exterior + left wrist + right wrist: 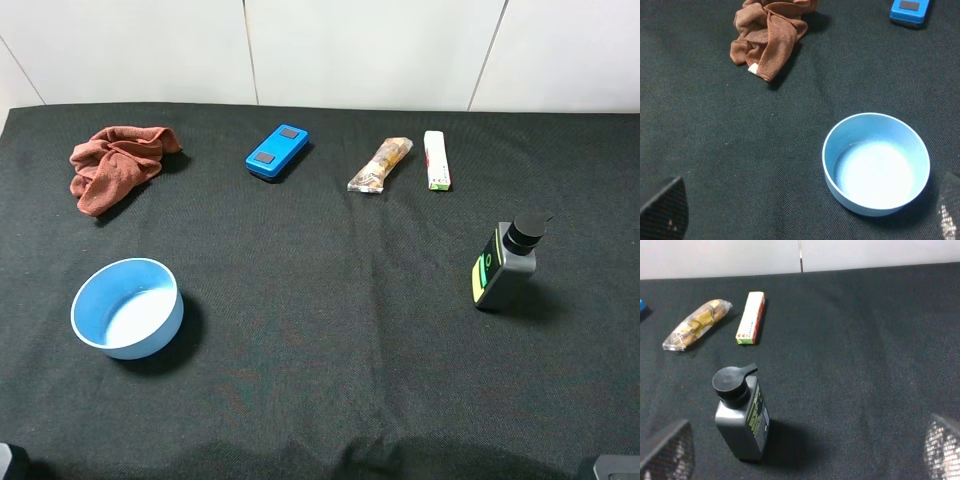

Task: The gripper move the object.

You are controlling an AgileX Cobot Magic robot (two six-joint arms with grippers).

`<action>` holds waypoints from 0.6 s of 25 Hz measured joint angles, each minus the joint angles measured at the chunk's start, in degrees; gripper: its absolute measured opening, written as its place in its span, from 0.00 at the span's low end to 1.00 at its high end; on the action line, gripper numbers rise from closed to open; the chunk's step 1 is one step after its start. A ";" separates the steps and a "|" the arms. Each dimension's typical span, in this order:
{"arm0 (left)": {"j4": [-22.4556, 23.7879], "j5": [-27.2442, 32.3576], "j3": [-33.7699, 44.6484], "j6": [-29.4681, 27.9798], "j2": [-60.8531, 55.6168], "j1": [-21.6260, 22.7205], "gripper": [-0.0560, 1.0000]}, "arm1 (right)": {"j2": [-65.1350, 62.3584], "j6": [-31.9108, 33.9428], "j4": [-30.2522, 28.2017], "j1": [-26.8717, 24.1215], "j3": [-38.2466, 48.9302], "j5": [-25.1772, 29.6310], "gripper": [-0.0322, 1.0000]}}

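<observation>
The object, a slim white box point(437, 160) with a red side edge and a green end, lies flat at the back right of the black table; the right wrist view also shows the box point(751, 317). My right gripper point(805, 450) is open, far short of the box, with nothing between its fingers point(667, 452). In the high view only a corner of it point(615, 467) shows at the front right edge. My left gripper point(807, 212) is open too, at the front left well above the table and short of the blue bowl point(875, 170).
A grey pump bottle point(505, 265) stands between the right gripper and the box. A snack wrapper point(380, 165) lies just left of the box, then a blue case point(277, 152) and a crumpled brown cloth point(115, 165). The blue bowl point(127, 307) sits at front left.
</observation>
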 joint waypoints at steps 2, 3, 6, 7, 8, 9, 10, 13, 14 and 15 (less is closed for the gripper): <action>0.00 0.00 0.00 0.00 0.00 0.00 1.00 | 0.00 0.00 0.00 0.00 0.00 0.00 0.70; 0.00 0.00 0.00 0.00 0.00 0.00 1.00 | 0.00 0.00 0.00 0.00 0.00 0.00 0.70; 0.00 0.00 0.00 0.00 0.00 0.00 1.00 | 0.00 0.00 0.00 0.00 0.00 0.00 0.70; 0.00 0.00 0.00 0.00 0.00 0.00 1.00 | 0.00 0.00 0.00 0.00 0.00 0.00 0.70; 0.00 0.00 0.00 0.00 0.00 0.00 1.00 | 0.00 0.00 0.00 0.00 0.00 0.00 0.70; 0.00 0.00 0.00 0.00 0.00 0.00 1.00 | 0.00 0.00 0.00 0.00 0.00 0.00 0.70; 0.00 0.00 0.00 0.00 0.00 0.00 1.00 | 0.00 0.00 0.00 0.00 0.00 0.00 0.70; 0.00 0.00 0.00 0.00 0.00 0.00 1.00 | 0.00 0.00 0.00 -0.96 0.00 0.00 0.70; 0.00 0.00 0.00 0.00 0.00 0.00 1.00 | 0.00 0.00 0.00 -1.84 0.00 0.00 0.70; 0.00 0.00 0.00 0.00 0.00 0.00 1.00 | 0.00 0.00 0.00 -2.70 0.00 0.00 0.70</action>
